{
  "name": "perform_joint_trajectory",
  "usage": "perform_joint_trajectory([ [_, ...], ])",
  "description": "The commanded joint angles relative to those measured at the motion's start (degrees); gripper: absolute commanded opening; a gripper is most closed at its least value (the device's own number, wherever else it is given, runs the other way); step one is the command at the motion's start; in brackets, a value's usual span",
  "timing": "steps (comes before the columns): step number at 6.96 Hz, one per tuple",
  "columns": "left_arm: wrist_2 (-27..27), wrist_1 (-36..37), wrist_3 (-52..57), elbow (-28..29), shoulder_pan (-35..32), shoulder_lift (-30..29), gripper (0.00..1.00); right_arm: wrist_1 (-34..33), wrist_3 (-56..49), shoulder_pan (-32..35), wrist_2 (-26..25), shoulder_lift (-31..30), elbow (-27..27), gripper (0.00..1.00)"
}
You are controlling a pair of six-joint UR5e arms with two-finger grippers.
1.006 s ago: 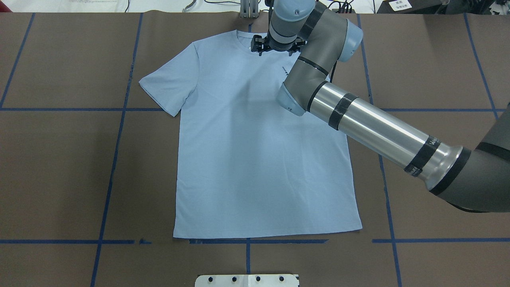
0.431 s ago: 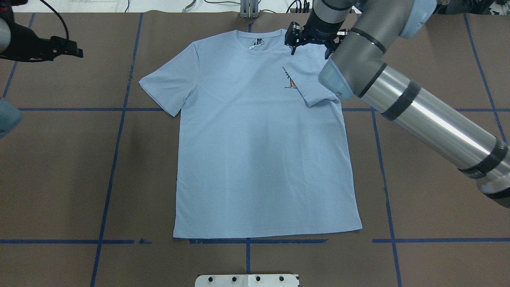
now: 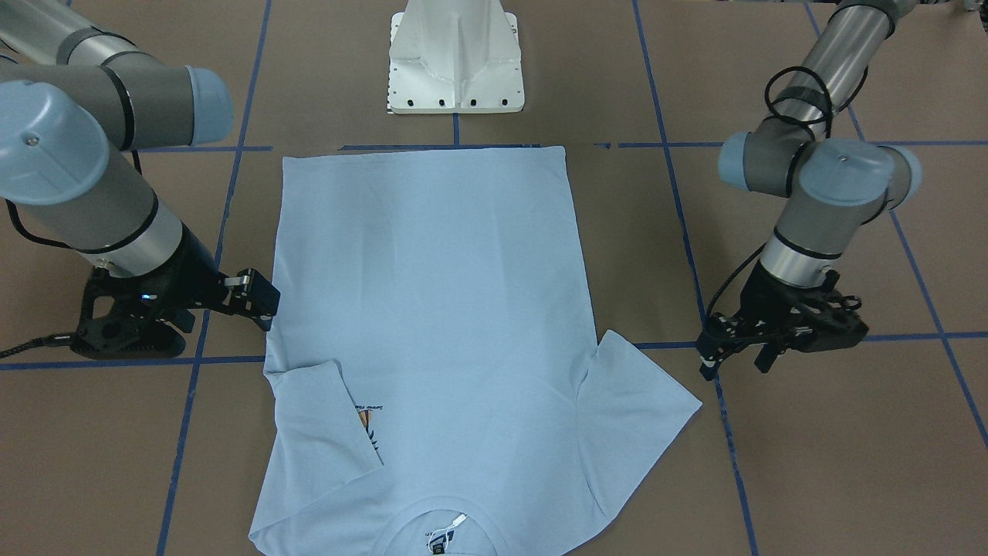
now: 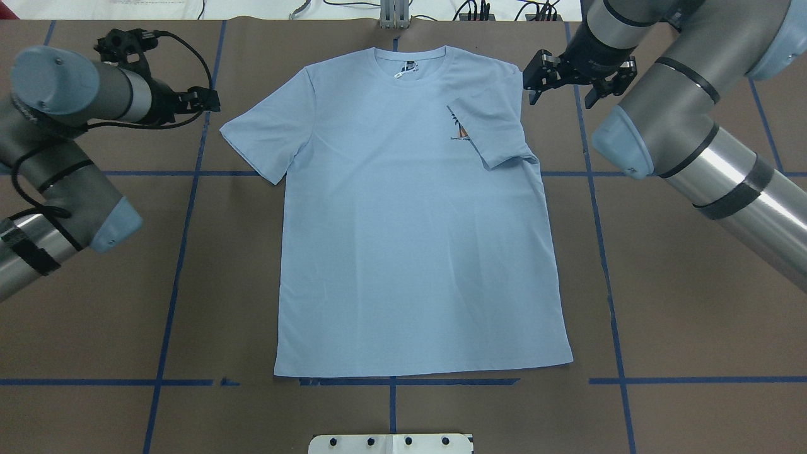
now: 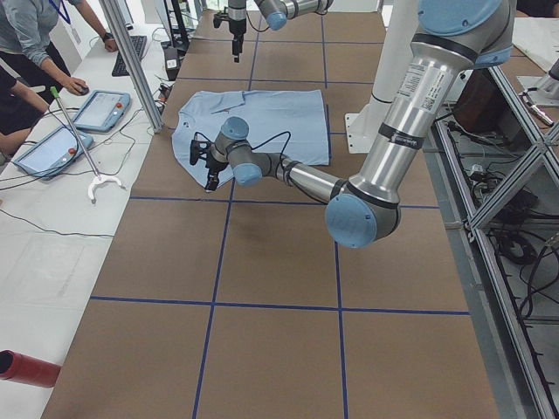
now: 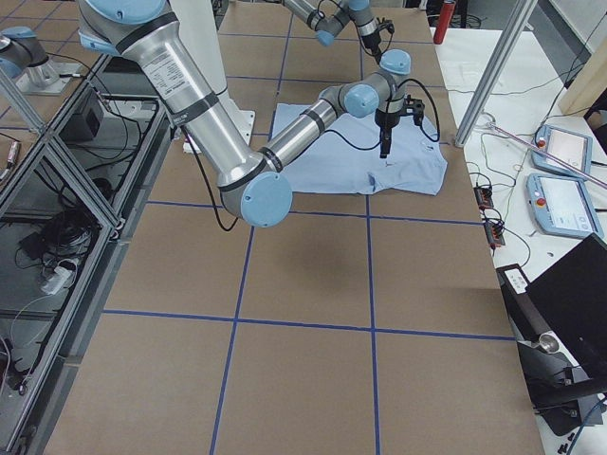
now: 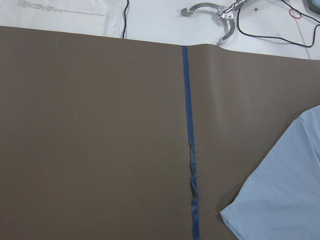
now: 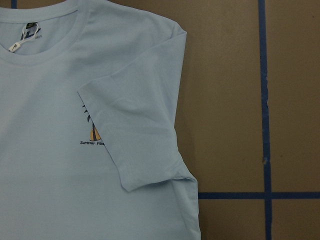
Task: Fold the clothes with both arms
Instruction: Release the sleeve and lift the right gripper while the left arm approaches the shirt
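The T-shirt [image 4: 410, 252] lies flat in the middle of the table [image 4: 662, 302], collar at twelve o'clock, with the folded sleeve [image 4: 495, 135] turned in at one o'clock. It looks light, limp and quick to wrinkle, so I'd pinch the spread sleeve [image 4: 261, 142] by its hem at ten o'clock. The left gripper [image 4: 208, 101] and right gripper [image 4: 562, 94] hover beside it, fingers apart and empty.

palm print [image 8: 93, 134] half hidden under folded sleeve [image 8: 135, 135], collar label [image 8: 27, 33] unreadable
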Motion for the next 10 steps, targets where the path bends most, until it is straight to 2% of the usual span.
perform_joint_trajectory([
  [1,6.5,-1.8,-1.2,6.8,3.4,-3.7,0.94,-3.3,-4.0,-0.7,-0.5,-1.3,2.4,1.00],
  [5,9.6,-2.7,-0.4,11.9,4.1,-6.0,0.86,-3.0,-3.3,-1.8,-0.8,-0.8,1.3,1.00],
  [10,9.6,-3.0,0.4,12.4,4.8,-6.4,0.79,-2.9,-3.4,-1.8,-0.8,-0.8,0.5,1.00],
])
